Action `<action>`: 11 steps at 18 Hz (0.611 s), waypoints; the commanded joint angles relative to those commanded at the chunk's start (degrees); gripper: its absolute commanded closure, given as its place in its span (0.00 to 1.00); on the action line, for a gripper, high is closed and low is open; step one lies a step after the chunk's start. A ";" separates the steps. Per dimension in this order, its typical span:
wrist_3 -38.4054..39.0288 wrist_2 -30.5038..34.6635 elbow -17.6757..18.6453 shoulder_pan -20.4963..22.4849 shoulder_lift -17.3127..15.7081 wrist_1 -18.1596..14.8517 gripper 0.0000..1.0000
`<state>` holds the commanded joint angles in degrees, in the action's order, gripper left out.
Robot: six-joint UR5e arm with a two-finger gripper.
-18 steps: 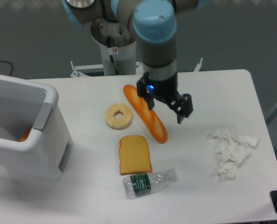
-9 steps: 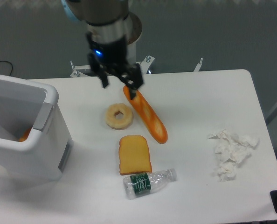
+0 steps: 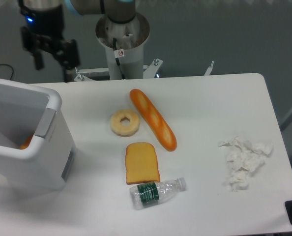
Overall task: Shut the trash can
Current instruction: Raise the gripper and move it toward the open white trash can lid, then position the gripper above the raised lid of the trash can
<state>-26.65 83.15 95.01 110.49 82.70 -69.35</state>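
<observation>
The trash can (image 3: 25, 137) stands open at the left edge of the table (image 3: 210, 98), and the air above its mouth is free. The gripper (image 3: 52, 61), with fingers apart, hangs behind the can, beyond the table edge, touching nothing. To the right of the can lie a donut (image 3: 125, 122), a baguette (image 3: 152, 119), a toast slice (image 3: 142, 162) and a bottle (image 3: 157, 192). Between the can and these lies a bare strip of table
</observation>
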 joint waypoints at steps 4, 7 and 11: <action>4.92 -0.35 0.00 -5.80 1.14 2.19 0.00; 6.78 -0.44 -0.09 -8.53 2.11 4.47 0.00; 10.03 -0.35 -0.79 -10.82 4.57 7.99 0.00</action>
<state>-16.62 82.79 94.22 99.67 87.27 -61.35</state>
